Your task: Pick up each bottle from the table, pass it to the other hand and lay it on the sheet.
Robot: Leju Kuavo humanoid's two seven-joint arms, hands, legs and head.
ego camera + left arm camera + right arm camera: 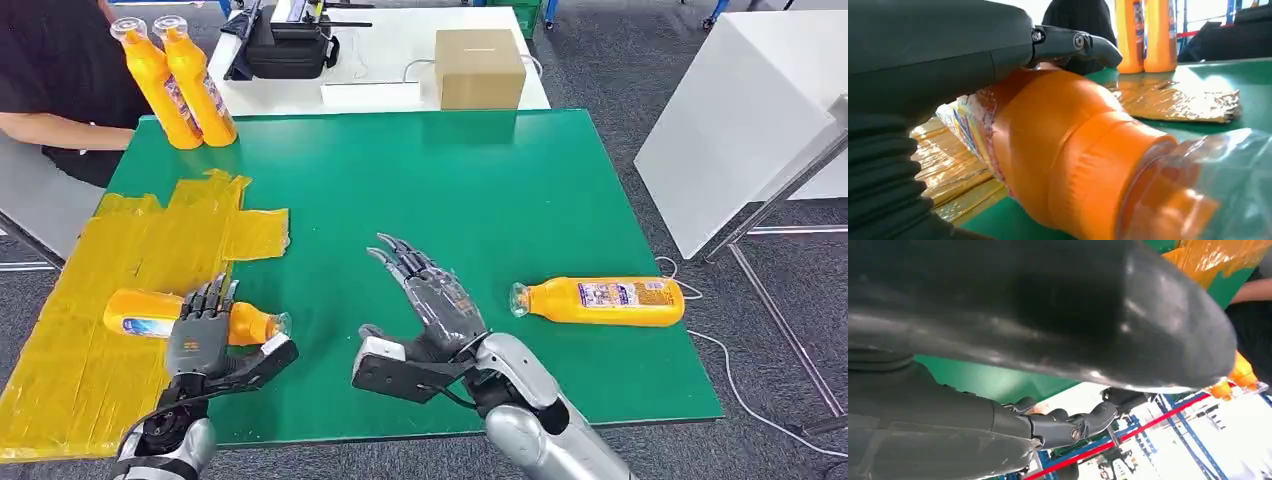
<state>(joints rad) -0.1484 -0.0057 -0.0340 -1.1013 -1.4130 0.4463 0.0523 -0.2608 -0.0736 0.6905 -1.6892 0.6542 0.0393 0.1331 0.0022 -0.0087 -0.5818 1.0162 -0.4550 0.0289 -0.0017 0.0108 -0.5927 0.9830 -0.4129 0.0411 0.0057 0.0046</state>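
- Left hand (205,335): fingers open over an orange bottle (150,313) lying on its side; not holding it. The bottle's body rests on the yellow sheet (90,300), its clear cap end poking past the sheet's edge toward the right hand.
- Left wrist view: the same bottle (1058,150) sits tight under the hand, a dark finger (1073,42) curved over the top of it; crinkled sheet lies beyond the hand.
- Right hand (435,300): palm down, fingers open and slightly curved, nothing in it. It stands apart from the left hand, over the green table (450,180).
- Second lying bottle (600,300): on its side on the green table, out to the right hand's outer side, apart from the fingers, cap pointing toward the hand.
- Two upright bottles (185,85): standing side by side, touching, at the table's far corner well beyond the left hand, just past the sheet's far end.
- Bottle count: four orange, clear caps. Two loose lying, two upright.
- Contents: all four look full of orange liquid; labels too small to read.
- Sheet count: one, wrinkled, with one bottle on it.
- Cardboard box (480,68): closed, on the white table far beyond the right hand; contents hidden.
- Black bag (290,45): same white table, beside the box.
- Person (50,90): dark top, forearm near the upright bottles.
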